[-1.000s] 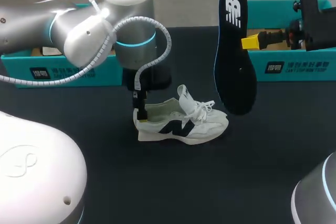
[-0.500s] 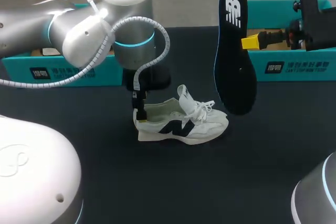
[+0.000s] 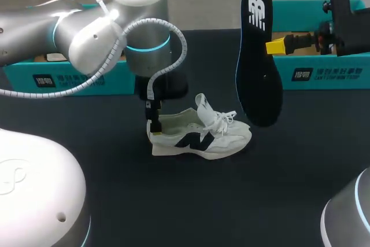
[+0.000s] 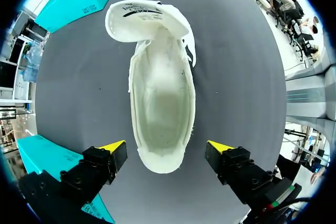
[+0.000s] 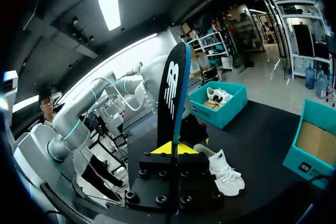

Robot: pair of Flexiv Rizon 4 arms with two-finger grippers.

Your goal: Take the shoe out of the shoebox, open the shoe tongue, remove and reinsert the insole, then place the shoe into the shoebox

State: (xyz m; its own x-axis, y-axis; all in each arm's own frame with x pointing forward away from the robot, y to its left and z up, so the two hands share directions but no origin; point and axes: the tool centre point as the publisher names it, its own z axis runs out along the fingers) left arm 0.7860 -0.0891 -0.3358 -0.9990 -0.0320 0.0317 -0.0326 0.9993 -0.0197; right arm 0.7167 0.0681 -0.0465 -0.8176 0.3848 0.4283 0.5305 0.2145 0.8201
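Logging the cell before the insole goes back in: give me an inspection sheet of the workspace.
Surface: dark table.
Job's things: white shoe on its sole mid-table, tongue lifted; black insole held upright in the air; teal left shoebox and right shoebox at the far edge.
Clutter: nothing seen.
Grippers: left gripper open, fingers astride the heel, not touching; right gripper shut on insole.
Cables: white ribbed hose loops down the left arm.
Surroundings: nothing seen over the table.

Only the left arm [image 3: 87, 33] has shifted, and barely. Its white-capped elbow joint [image 3: 140, 4] has crept a shade farther from the shoe [image 3: 199, 137]. The big white housing [image 3: 34, 189] in the near corner has sunk lower, also drawing away from the shoe.
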